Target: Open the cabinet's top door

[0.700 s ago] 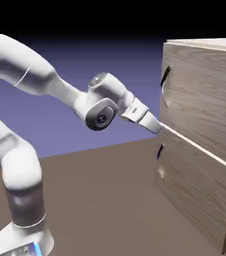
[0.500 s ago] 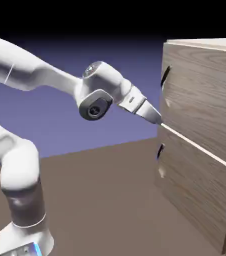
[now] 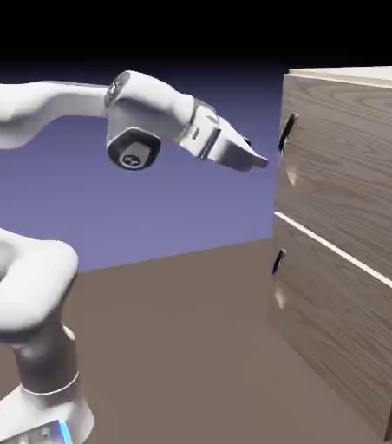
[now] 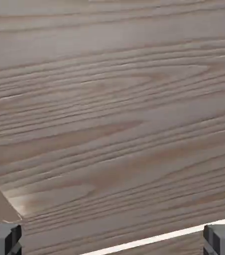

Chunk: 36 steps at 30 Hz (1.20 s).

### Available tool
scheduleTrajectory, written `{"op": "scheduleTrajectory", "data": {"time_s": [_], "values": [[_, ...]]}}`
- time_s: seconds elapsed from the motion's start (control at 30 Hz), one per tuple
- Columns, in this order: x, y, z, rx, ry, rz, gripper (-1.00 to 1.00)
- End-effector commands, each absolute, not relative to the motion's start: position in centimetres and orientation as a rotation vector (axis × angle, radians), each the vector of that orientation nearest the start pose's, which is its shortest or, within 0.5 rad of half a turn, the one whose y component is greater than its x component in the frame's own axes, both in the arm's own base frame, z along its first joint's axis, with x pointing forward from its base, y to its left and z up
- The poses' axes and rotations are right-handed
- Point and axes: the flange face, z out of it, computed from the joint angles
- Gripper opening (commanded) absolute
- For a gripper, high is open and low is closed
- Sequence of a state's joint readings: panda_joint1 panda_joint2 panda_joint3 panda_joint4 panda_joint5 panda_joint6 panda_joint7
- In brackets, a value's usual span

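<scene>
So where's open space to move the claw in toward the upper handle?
Free: the gap between the open claw and the top door, and the bare table between robot base and cabinet. Tight only at the handle.

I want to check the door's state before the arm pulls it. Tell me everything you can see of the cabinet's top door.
The top door is the taller upper panel of light grey-brown wood grain, sitting flush and shut on the cabinet. A short dark curved handle sits near its left edge in the exterior view. A pale seam divides it from the lower panel. The open end effector hangs just short of the handle, and nothing touches the door. In the hand view, its grain fills the picture.
</scene>
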<state>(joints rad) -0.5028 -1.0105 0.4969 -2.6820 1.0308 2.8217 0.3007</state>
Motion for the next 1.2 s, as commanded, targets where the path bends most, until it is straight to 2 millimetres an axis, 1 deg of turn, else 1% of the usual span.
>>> {"op": "scheduleTrajectory", "data": {"time_s": [0.0, 0.13, 0.27, 0.4, 0.53, 0.67, 0.83, 0.97, 1.07, 1.13, 1.17], "values": [[32.1, 0.4, 60.5, -1.964, 1.150, -1.384, 0.00], [31.5, 2.0, 61.2, -1.906, 1.124, -1.438, 0.00], [31.4, 3.7, 61.4, -1.858, 1.088, -1.492, 0.00], [31.8, 5.5, 61.0, -1.820, 1.042, -1.546, 0.00], [32.8, 7.2, 60.1, -1.791, 0.991, -1.599, 0.00], [34.3, 8.7, 58.6, -1.772, 0.936, -1.650, 0.00], [36.7, 9.8, 56.0, -1.759, 0.866, -1.710, 0.00], [39.1, 10.1, 53.3, -1.756, 0.812, -1.756, 0.00], [41.0, 9.8, 51.0, -1.756, 0.773, -1.789, 0.00], [41.0, 9.8, 51.0, -1.756, 0.773, -1.789, 0.00], [42.3, 9.8, 51.1, -1.757, 0.772, -1.790, 0.00]]}}
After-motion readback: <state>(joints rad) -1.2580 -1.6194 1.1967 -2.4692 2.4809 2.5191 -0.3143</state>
